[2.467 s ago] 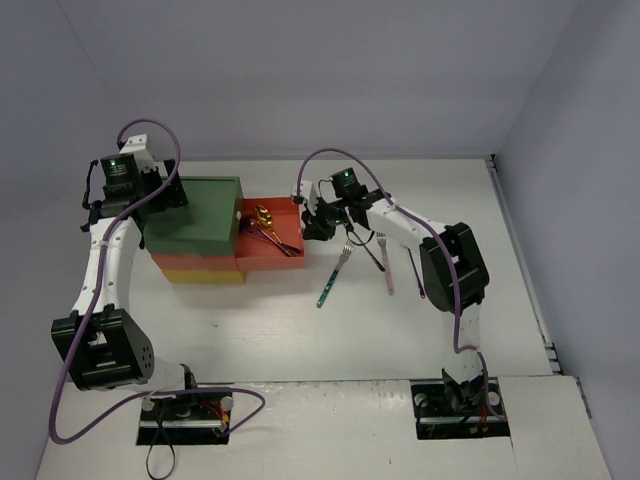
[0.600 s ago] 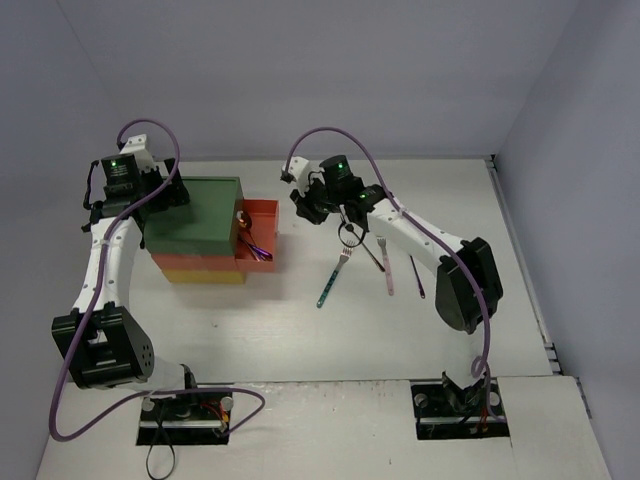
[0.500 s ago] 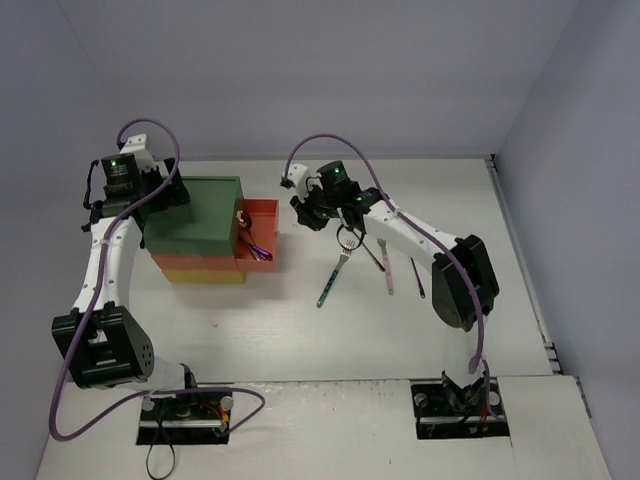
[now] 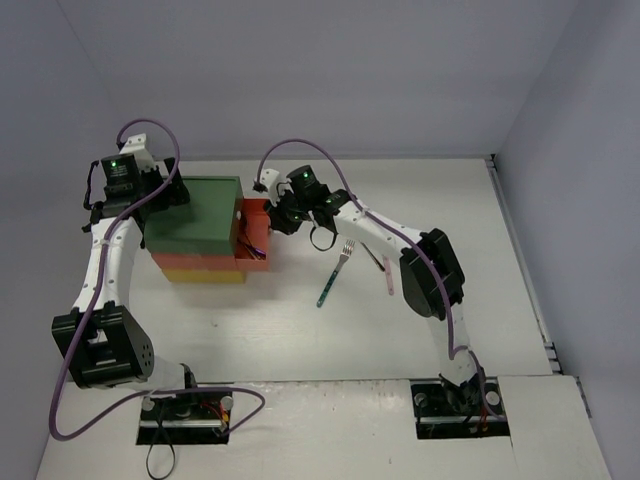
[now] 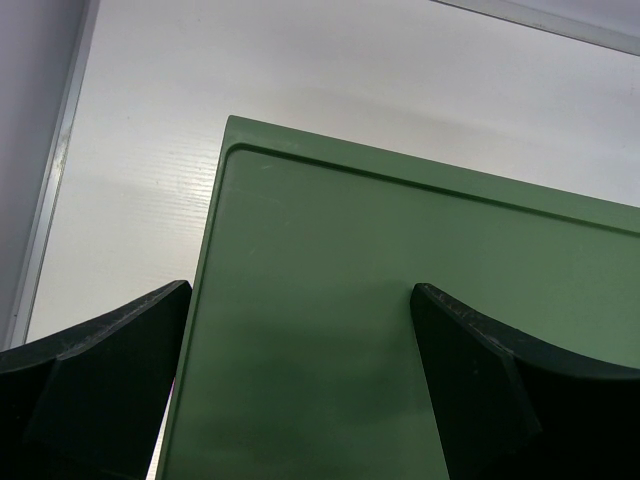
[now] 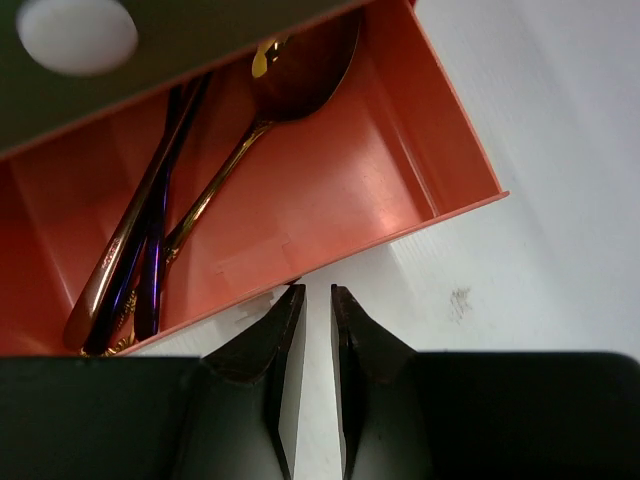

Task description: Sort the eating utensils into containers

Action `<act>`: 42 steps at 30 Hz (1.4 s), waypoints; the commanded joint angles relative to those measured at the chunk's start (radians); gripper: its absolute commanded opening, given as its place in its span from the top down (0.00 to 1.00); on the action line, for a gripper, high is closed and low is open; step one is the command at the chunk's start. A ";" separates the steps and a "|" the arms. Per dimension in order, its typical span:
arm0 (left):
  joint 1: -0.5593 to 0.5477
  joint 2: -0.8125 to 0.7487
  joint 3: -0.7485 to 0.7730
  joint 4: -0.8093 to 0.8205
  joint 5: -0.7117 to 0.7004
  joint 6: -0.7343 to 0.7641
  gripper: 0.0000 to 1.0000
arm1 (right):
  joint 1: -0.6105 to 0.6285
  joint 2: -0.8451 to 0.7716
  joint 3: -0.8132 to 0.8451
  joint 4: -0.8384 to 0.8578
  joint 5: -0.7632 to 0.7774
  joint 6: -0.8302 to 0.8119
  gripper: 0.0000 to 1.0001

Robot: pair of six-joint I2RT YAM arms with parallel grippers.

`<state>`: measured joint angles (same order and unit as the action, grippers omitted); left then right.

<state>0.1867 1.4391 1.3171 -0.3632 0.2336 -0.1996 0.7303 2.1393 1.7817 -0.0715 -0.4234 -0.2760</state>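
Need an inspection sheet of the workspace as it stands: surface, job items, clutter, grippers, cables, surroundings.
Surface: white table, small dark smudge near the drawer.
Job's things: drawer unit with green top; orange-red drawer partly open, holding copper, gold and purple utensils; blue-green fork, pink utensil and dark one lie on the table.
Clutter: nothing seen.
Grippers: left gripper open over the green top; right gripper nearly shut, empty, tips at the drawer's front wall.
Cables: purple cables loop over both arms, clear of the cutlery.
Surroundings: plain grey walls.
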 commanded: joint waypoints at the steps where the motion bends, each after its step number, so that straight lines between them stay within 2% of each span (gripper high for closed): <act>1: -0.001 0.007 -0.016 -0.014 0.030 -0.011 0.13 | 0.040 0.019 0.127 0.048 -0.042 0.044 0.86; 6: -0.003 0.009 -0.019 -0.011 0.044 -0.021 0.13 | 0.079 0.087 0.241 0.051 -0.047 0.079 0.86; 14: -0.003 0.009 -0.021 -0.008 0.052 -0.027 0.13 | 0.116 0.147 0.328 0.061 -0.058 0.129 0.85; 21: -0.001 0.009 -0.022 -0.010 0.050 -0.025 0.13 | 0.116 0.107 0.304 0.061 -0.018 0.150 0.85; 25: -0.001 0.004 -0.024 -0.010 0.046 -0.021 0.13 | 0.105 0.032 0.227 0.061 0.023 0.159 0.84; 27: 0.000 0.007 -0.023 -0.012 0.039 -0.019 0.13 | 0.081 -0.021 0.169 0.061 -0.025 0.177 0.83; 30: 0.003 0.007 -0.021 -0.013 0.034 -0.015 0.13 | 0.053 -0.081 0.114 0.061 -0.083 0.177 0.78; 33: 0.006 0.006 -0.022 -0.014 0.033 -0.014 0.13 | 0.050 -0.107 0.099 0.061 -0.104 0.131 0.68; 42: 0.005 0.001 -0.029 -0.013 0.030 -0.010 0.13 | 0.038 -0.030 0.199 0.061 -0.203 0.035 0.51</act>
<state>0.1932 1.4391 1.3106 -0.3519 0.2432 -0.2131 0.7719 2.1118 1.9005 -0.0646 -0.5379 -0.1868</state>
